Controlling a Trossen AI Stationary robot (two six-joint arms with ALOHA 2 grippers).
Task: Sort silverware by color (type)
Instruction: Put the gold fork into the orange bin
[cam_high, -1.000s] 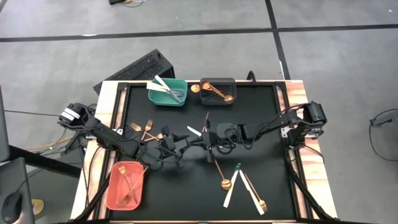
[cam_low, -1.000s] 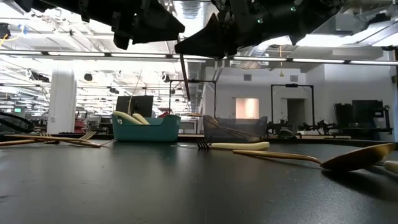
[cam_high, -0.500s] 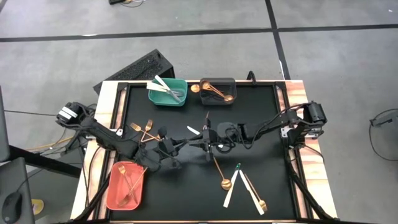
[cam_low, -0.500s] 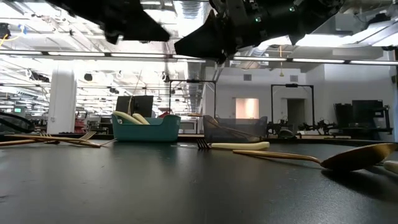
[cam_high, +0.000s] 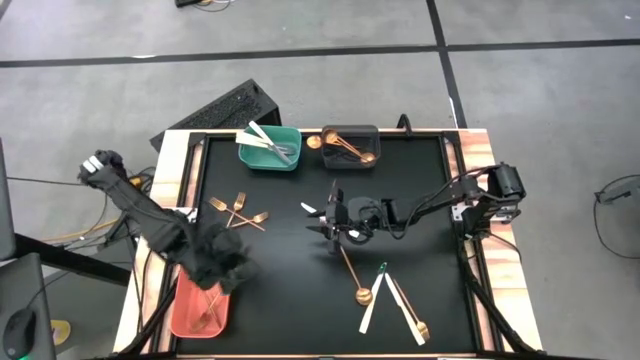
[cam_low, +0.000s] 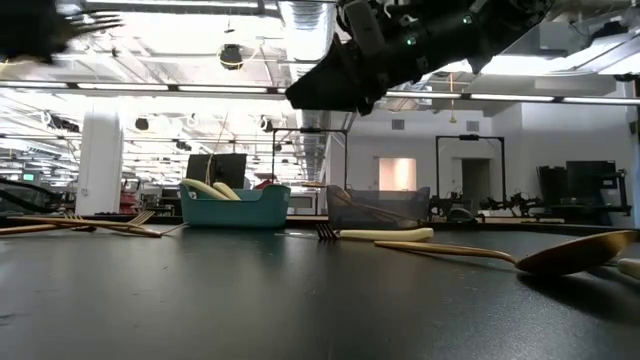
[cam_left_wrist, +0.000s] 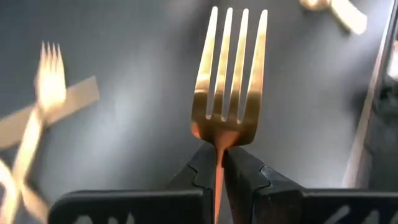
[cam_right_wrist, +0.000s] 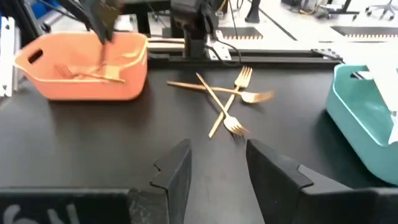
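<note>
One gold fork (cam_left_wrist: 227, 81) clamped in left claw (cam_left_wrist: 219, 167).

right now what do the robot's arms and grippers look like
Both arms are dark, slim and jointed, with black cables along them. The left arm has a white part at its base end. The left gripper and right gripper have flat, angular black fingers.

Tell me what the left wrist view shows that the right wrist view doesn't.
Only the left wrist view shows the left gripper shut on a gold fork, tines pointing away. Only the right wrist view shows the open right gripper, the salmon bin holding gold forks, the teal bin and three crossed gold forks on the mat. Both show the black mat with loose gold forks lying on it.
</note>
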